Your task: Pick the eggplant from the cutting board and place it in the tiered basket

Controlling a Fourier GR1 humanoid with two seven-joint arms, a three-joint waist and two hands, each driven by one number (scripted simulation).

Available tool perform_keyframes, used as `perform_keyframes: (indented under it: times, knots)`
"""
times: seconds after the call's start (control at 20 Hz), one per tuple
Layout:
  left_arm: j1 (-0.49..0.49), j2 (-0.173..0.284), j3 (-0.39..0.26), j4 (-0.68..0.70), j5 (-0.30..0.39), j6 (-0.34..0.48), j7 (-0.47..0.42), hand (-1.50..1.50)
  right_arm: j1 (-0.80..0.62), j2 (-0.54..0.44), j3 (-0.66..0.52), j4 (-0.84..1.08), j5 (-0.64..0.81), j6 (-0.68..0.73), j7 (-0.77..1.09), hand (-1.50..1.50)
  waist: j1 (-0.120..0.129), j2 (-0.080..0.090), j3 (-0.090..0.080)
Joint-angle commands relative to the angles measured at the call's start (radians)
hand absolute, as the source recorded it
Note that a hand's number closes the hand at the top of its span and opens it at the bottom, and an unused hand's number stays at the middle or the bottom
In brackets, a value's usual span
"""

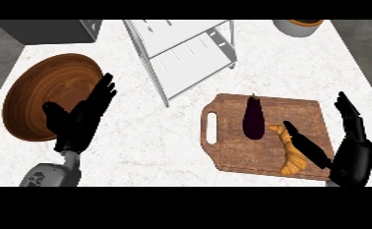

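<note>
Right now the eggplant (253, 117) lies on the board (236, 154), at about four o'clock from the centre of the view. It runs lengthwise from twelve to six, stem end at twelve, and nothing touches it. Just beside it, at its four o'clock, a croissant (290, 153) lies on the same board, slanting down toward six. The board's handle slot faces nine o'clock.

The right hand (350, 159) shows at the view's four o'clock edge, open, fingers straight and spread, holding nothing. Its thumb (305, 144) reaches over the board and crosses the croissant; whether it touches the pastry I cannot tell. The other fingers point toward twelve, off the board's right edge.

The left hand (76, 122) is at eight o'clock, open too, fingers straight and pointing toward one o'clock, with nothing in it. It overlaps the right rim of a wooden bowl (44, 95) that sits at nine o'clock on the desk (145, 159).

The basket (185, 51), a white wire rack, stands at twelve o'clock, well apart from the eggplant. A grey box (51, 31) sits at eleven o'clock, and a pot (298, 26) at one o'clock, cut by the edge.
</note>
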Motion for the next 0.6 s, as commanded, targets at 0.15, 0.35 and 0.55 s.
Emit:
perform_keyframes:
  times: [0.15,0.35,0.55]
  knots:
    - [-0.055,0.006,0.017,0.018,0.029,-0.038,0.036,0.00,0.169,0.015,0.191,-0.080,0.449,-0.136,0.283,-1.50,0.029,0.003,-0.006]
    - [-0.072,-0.027,-0.008,0.031,0.007,-0.014,0.035,0.00,0.201,0.028,0.184,-0.080,0.693,-0.119,0.493,-1.50,0.032,0.012,-0.011]
    - [-0.029,-0.029,-0.027,0.029,0.004,-0.036,0.003,0.00,0.245,0.066,0.164,-0.108,0.899,-0.035,0.693,-1.50,0.046,0.013,-0.015]
